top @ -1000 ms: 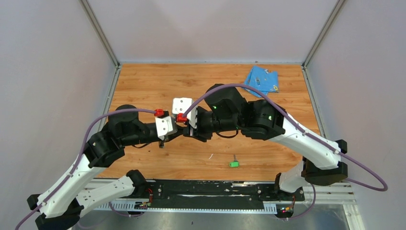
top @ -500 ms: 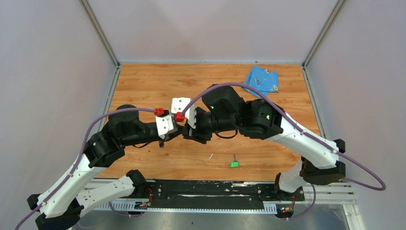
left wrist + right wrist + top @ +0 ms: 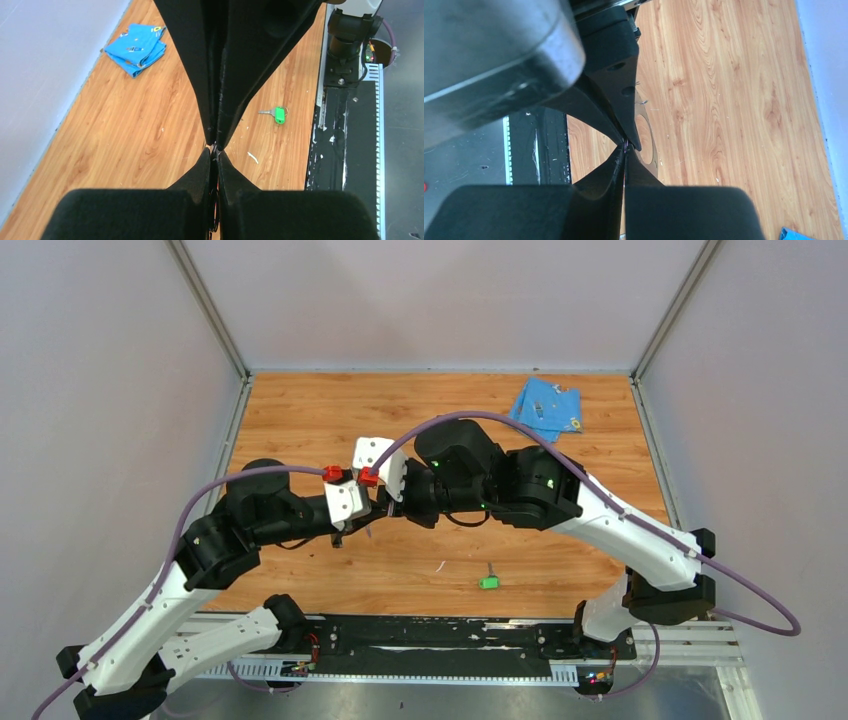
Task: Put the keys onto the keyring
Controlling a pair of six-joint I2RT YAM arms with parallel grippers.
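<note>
One green key lies flat on the wood table, near the front edge, away from both arms. Its metal end points to the back. The keyring is a thin grey loop, held up over the middle of the table. The left gripper is pressed together and pinches the keyring's edge. The right gripper is pressed together too, tip to tip with the left one; what it holds I cannot tell. A blue cloth sits in the far right corner. Grey walls stand all around.
</note>
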